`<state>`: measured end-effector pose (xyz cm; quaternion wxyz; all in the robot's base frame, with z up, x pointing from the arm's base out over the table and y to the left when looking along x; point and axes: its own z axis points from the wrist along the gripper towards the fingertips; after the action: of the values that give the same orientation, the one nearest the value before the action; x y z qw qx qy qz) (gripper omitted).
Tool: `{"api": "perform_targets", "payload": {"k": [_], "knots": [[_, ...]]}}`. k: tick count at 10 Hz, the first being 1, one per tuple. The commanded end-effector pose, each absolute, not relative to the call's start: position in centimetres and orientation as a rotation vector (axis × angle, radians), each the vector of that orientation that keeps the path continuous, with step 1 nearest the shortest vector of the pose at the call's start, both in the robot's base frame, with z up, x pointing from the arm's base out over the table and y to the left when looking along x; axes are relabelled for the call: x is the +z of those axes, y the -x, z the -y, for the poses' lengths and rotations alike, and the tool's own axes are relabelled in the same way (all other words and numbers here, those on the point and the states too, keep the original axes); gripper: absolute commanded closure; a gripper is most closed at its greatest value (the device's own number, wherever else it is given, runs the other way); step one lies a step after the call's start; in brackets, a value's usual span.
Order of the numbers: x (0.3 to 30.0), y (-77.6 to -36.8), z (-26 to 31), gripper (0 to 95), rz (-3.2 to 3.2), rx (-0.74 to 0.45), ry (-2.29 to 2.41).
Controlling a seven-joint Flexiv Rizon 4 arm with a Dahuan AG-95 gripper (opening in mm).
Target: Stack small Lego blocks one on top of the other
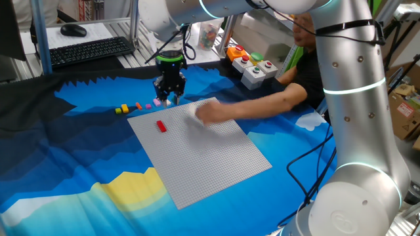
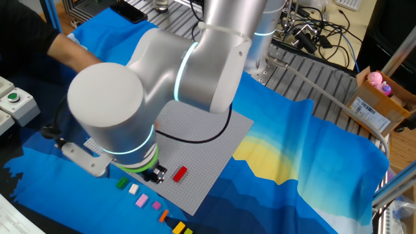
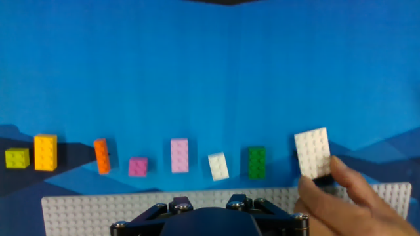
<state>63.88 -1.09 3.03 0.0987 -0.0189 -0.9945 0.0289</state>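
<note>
A row of small Lego blocks lies on the blue cloth just past the far edge of the grey baseplate (image 3: 92, 204), directly ahead of the end effector (image 1: 168, 96), which hangs over that edge of the plate, pointing almost straight down.

In the hand view the row runs left to right: a lime block (image 3: 17, 158), a yellow block (image 3: 45, 152), an orange block (image 3: 102, 156), a small pink block (image 3: 138, 166), a taller pale pink block (image 3: 180, 155), a white block (image 3: 218, 166) and a green block (image 3: 257, 162). Most stand with their long axis pointing away from the plate; the orange and white ones are tilted slightly. They lie apart from one another, none stacked.

At the right end a person's hand (image 3: 348, 196) reaches in, its fingers on a larger white block (image 3: 312, 152) that stands up lengthwise and leans a little. A red block (image 1: 161, 126) sits alone on the baseplate, well apart from the row.

The end effector's black body fills the bottom of the hand view, and its two fingertips show there, parted. From the fixed views the fingers look parted with nothing between them, yet they are too small and dark there to be sure. It touches no block.
</note>
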Motion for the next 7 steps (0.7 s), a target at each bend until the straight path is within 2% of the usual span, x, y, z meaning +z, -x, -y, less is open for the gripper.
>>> {"api": "perform_targets", "payload": {"k": [1, 7], "knots": [[2.99, -63.46, 0.86, 57.0, 2.944, 0.088, 0.068], [2.72, -63.01, 0.74, 57.0, 2.941, 0.096, -0.079]]}}
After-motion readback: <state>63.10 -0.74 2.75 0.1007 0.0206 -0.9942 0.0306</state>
